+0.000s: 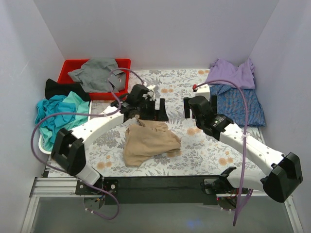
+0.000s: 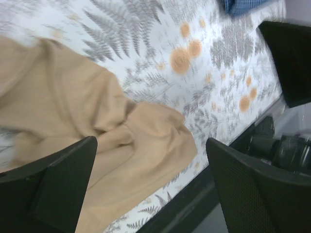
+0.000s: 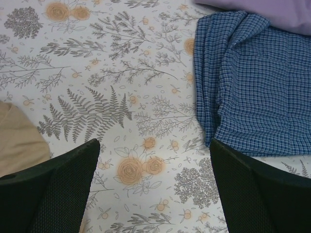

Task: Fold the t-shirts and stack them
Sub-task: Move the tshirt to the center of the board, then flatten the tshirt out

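At six o'clock from my spread left gripper [image 1: 151, 110] lies the crumpled tan-beige cloth t-shirt [image 1: 148, 141]; I'd flatten it first, right gripper [image 1: 200, 107] spread too.

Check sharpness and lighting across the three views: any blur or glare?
Left wrist: motion-smeared, the tan t-shirt and fern-print table both soft. Right wrist: sharp, the blue-checked t-shirt shows its weave. Top external: even, diffuse light, faint shadows, no glare.
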